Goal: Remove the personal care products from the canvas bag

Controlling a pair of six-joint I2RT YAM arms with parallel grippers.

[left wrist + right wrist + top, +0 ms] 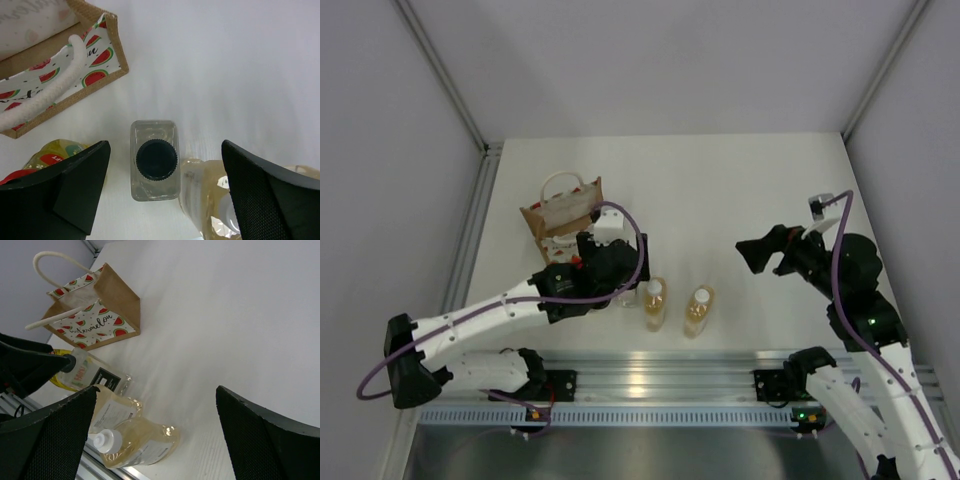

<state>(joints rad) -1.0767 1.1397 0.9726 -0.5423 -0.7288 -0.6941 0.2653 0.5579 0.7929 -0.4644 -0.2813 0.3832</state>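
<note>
The canvas bag [565,210] stands at the back left, tan with a watermelon pattern and white rope handles; it also shows in the left wrist view [95,60] and the right wrist view [100,310]. My left gripper [618,288] is open, its fingers [80,185] wide on either side of the upright clear bottle [155,160] with the dark cap, not touching it. The yellow bottle [52,155] lies just left of it. Two amber bottles [654,304] [698,309] stand to its right. My right gripper [765,252] is open and empty, held above the table's right side.
A metal rail [660,375] runs along the near edge, just in front of the bottles. Grey walls [420,130] close in the table on the left, back and right. The bag's rope handle [45,95] hangs close to my left gripper.
</note>
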